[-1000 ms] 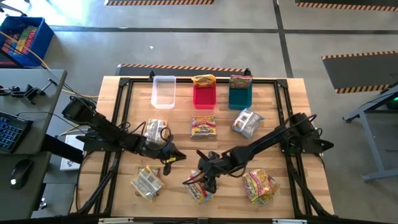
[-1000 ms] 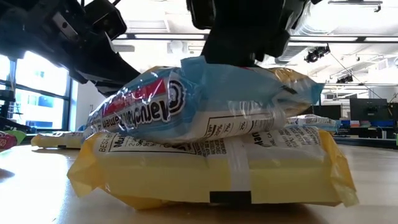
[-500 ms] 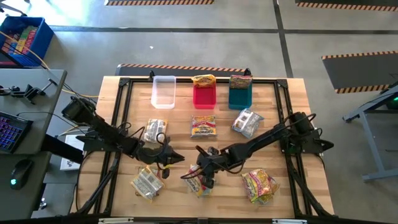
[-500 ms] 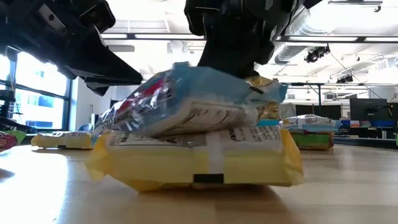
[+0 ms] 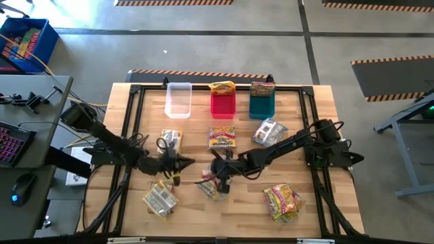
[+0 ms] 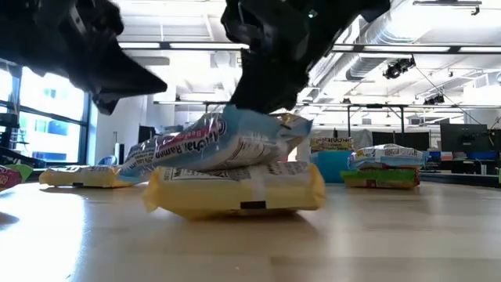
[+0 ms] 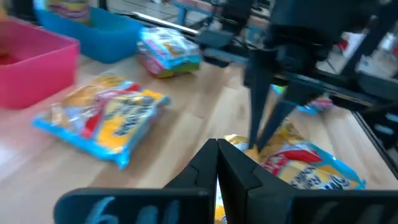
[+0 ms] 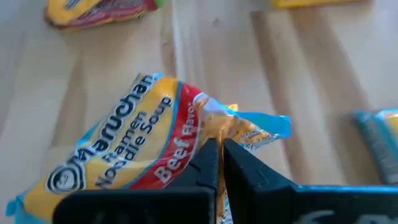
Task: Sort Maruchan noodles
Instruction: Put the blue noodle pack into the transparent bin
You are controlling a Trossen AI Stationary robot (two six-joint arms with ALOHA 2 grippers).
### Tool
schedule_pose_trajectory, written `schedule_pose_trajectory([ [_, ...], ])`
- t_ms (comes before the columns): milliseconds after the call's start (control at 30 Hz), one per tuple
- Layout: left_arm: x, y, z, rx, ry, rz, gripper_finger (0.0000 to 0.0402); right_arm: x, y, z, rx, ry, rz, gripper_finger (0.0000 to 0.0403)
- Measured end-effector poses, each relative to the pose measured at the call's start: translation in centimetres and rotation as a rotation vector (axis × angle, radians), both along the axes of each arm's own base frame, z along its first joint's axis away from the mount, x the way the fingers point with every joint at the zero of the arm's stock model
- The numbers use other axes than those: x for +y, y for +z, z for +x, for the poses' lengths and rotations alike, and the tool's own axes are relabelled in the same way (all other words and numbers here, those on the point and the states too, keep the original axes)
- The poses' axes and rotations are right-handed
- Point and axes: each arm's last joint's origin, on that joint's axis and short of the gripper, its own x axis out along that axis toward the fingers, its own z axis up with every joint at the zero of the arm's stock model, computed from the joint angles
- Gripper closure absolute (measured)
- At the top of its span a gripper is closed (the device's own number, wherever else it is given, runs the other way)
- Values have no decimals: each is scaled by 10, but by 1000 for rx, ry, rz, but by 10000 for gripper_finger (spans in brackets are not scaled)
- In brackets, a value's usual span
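- Your right gripper pinches the edge of a Beef Flavor packet, which lies tilted on a yellow packet mid-table.
- Your left gripper sits just beside them, fingers pressed together, holding nothing.
- Other noodle packets lie scattered; two rest in the red bin and the teal bin.
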Motion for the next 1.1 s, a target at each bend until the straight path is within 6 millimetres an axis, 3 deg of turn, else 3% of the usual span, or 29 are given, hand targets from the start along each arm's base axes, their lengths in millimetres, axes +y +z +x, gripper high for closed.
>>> schedule_pose_trajectory([
  [300,38,-3,-27,-111,27,-138,401,-40,6,14,-67,-5,0,403],
  [500,54,-2,-26,-81,-52,-185,378,-84,14,14,-11,42,246,399],
  [733,54,-8,-4,151,-189,-230,325,-114,34,7,93,100,198,340],
  [933,45,-6,29,229,-260,-200,280,-119,45,-2,180,124,107,283],
  [1100,39,-8,51,264,-317,-217,259,-116,40,-13,216,148,99,278],
])
